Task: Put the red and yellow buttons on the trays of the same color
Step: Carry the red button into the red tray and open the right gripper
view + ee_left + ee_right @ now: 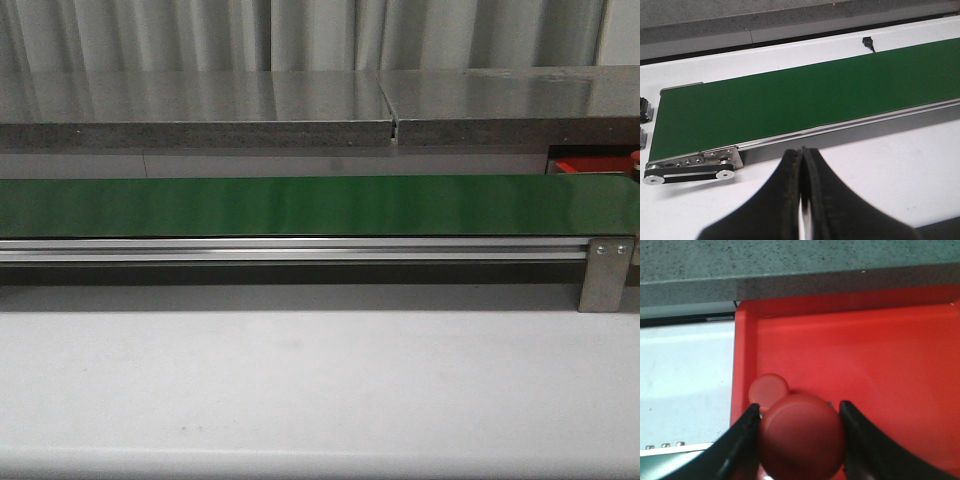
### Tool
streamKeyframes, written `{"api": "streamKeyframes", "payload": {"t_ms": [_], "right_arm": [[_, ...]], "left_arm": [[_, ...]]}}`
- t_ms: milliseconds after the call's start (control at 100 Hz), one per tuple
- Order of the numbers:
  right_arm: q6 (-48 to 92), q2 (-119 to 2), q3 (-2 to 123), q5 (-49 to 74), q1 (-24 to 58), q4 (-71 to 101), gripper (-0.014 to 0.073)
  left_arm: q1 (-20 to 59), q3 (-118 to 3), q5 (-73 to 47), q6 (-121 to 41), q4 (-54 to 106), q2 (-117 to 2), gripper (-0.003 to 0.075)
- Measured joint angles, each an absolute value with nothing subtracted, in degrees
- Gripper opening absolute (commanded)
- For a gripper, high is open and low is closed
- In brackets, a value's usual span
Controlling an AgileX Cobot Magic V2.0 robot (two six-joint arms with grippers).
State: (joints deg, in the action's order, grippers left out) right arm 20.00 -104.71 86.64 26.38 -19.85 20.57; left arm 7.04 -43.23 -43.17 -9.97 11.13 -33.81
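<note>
In the right wrist view my right gripper (pixel 800 408) is shut on a round red button (pixel 802 435), held above the near left corner of the red tray (pixel 865 350). A second, smaller-looking red button (pixel 768 389) lies flat in that corner of the tray, just beyond the held one. My left gripper (pixel 802 151) is shut with nothing in it, over the white table (pixel 890 170) in front of the green belt (pixel 805 100). A bit of the red tray (pixel 592 166) shows at the far right of the front view. No yellow button or yellow tray is in view.
The green conveyor belt (pixel 300 205) runs across the front view on a metal rail (pixel 290 250), with a bracket (pixel 606 272) at its right end. A grey ledge (pixel 300 110) stands behind it. A black plug (pixel 868 43) lies past the belt.
</note>
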Motion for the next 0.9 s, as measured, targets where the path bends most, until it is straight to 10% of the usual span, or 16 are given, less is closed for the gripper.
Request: {"api": "streamKeyframes", "payload": {"t_ms": [900], "right_arm": [[19.5,-119.5,91.6,18.4,-21.9,25.1,0.0041]], "left_arm": [[7.0,-43.2,-43.2,-10.0,11.1,-33.8,-0.0020]]}}
